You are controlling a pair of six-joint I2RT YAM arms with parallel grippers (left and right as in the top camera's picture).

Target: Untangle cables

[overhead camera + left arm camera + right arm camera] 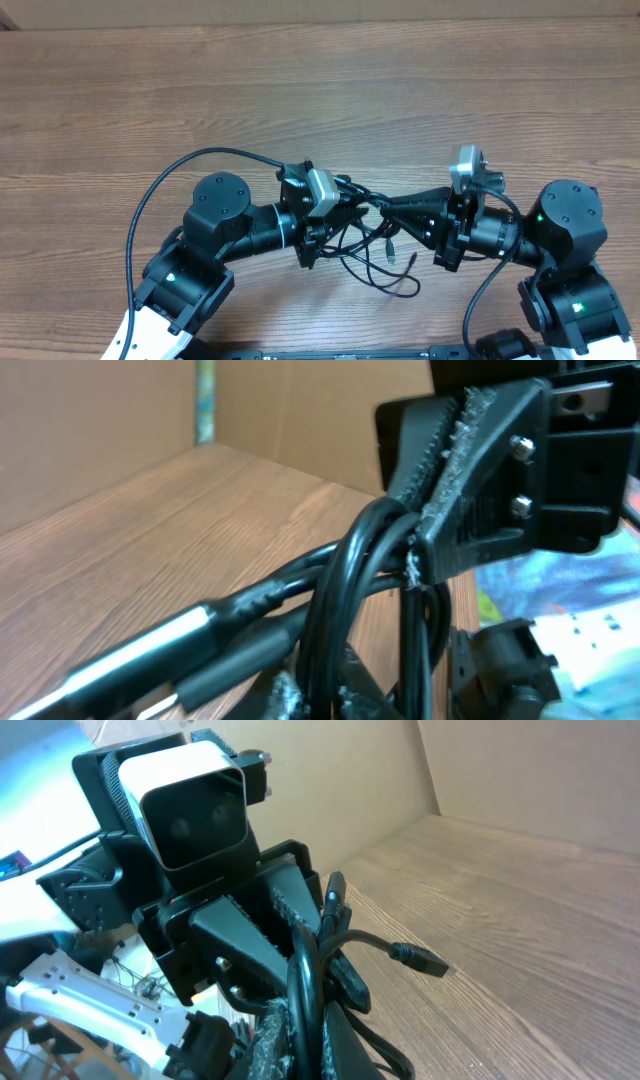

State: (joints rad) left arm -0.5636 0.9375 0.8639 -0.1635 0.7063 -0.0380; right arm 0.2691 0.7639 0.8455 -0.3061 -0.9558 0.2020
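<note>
Thin black metal-tipped cables (340, 580) crowd the left wrist view, crossing where the right gripper (425, 490) clamps on them. Right wrist view: the left gripper (295, 935) pinches the same bundle. Overhead, the held span runs left-right, loops sagging above the brown wooden table (300, 80); separate the grippers slowly so the crossing loosens.

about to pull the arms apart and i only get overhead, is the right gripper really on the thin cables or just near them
observer: On them. The left wrist view shows the right gripper pinched shut on a loop of the cables.
operator: and the left one
observer: The right wrist view shows the left gripper closed, with strands running between its pads.
operator: any plug loose
observer: One plug end sticks out free, seemingly lifted off the table.
</note>
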